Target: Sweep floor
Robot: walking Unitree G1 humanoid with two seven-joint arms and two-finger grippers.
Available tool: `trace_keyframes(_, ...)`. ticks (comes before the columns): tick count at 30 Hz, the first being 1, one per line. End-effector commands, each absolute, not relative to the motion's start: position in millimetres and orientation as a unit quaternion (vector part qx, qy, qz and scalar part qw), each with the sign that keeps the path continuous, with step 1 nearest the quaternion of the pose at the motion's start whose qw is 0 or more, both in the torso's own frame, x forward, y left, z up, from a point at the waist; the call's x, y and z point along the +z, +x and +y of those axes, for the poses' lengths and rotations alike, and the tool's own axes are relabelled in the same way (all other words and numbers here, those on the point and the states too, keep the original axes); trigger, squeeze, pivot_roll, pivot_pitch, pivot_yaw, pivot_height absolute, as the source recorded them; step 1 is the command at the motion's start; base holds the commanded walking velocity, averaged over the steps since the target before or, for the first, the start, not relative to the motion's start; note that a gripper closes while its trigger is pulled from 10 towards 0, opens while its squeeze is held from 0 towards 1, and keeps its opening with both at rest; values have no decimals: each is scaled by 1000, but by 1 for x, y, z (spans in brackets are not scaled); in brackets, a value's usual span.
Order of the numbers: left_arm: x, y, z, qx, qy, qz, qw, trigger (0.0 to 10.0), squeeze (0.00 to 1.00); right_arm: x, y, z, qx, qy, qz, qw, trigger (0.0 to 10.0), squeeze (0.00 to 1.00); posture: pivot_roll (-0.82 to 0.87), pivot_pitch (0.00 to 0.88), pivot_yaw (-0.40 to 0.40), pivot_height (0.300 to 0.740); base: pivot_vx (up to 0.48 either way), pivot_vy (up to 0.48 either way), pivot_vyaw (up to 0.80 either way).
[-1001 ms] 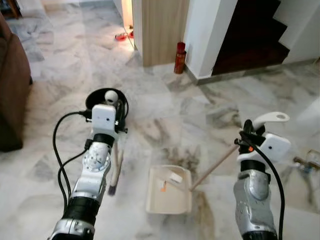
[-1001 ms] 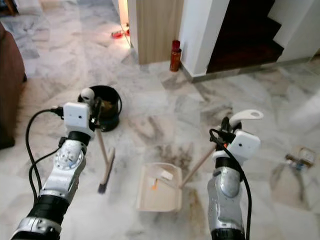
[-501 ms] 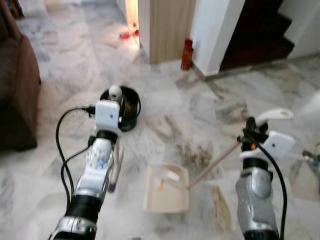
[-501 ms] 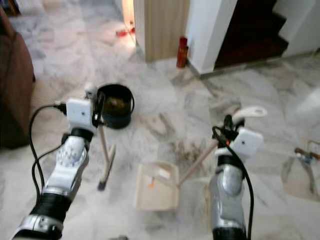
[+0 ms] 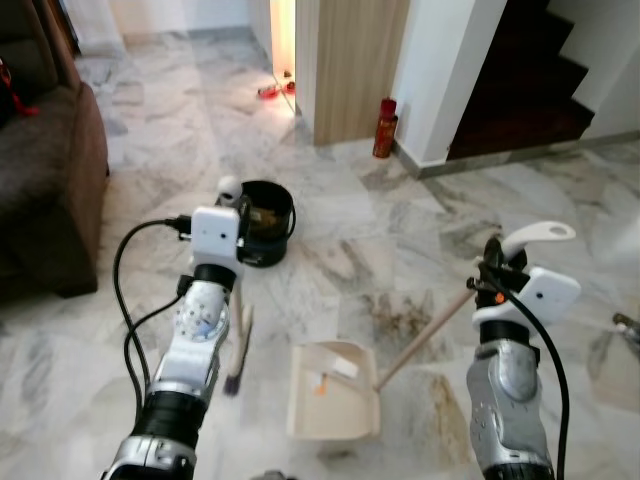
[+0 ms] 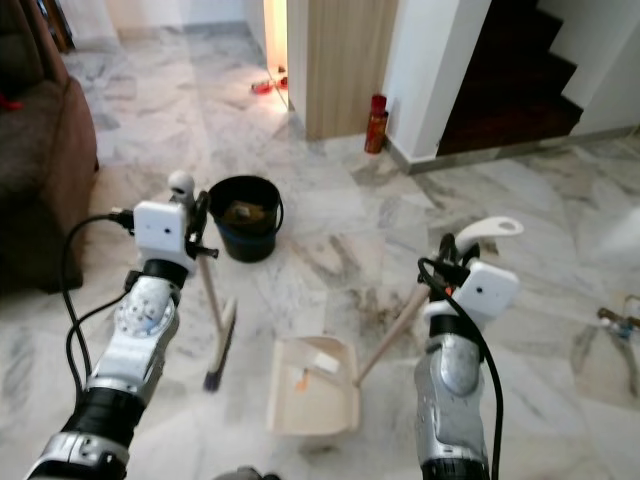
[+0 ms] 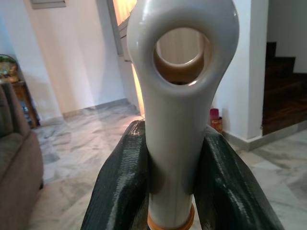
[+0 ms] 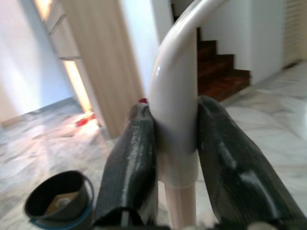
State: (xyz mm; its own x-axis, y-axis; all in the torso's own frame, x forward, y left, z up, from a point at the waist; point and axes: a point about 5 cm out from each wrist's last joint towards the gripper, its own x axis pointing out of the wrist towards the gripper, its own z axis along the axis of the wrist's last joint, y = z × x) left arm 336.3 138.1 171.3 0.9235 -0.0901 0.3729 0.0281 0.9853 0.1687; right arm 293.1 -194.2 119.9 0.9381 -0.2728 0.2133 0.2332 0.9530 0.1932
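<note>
Left wrist view: left gripper point(image 7: 171, 182) clamps the broom point(image 6: 216, 318) handle. Right gripper point(image 8: 175, 143) grips the dustpan point(image 6: 311, 398) handle; dustpan lies near the bucket point(image 6: 246, 217).

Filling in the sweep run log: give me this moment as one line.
left gripper: shut on broom handle | right gripper: shut on dustpan handle | dustpan: on floor, scraps inside | black bucket: ahead

1. The camera has swung — more of the brown sofa point(image 5: 45, 170) now shows on the robot's left.
2. The black bucket point(image 6: 246, 217) sits further ahead of the left gripper point(image 7: 173, 191) — clear of the arm.
</note>
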Motion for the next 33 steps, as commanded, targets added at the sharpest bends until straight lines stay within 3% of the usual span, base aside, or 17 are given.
trace_keyframes(1,184,338,136,-31,82,-218,972,10000,0,132,295,-196,-127,86,-148,977,10000,0,59,54,-26,740,337,0,0)
trace_keyframes(33,184,336,143,3,84,-218,972,10000,0,154,299,-189,-70,93,-183,976,10000,0,68,88,-46,740,339,0,132)
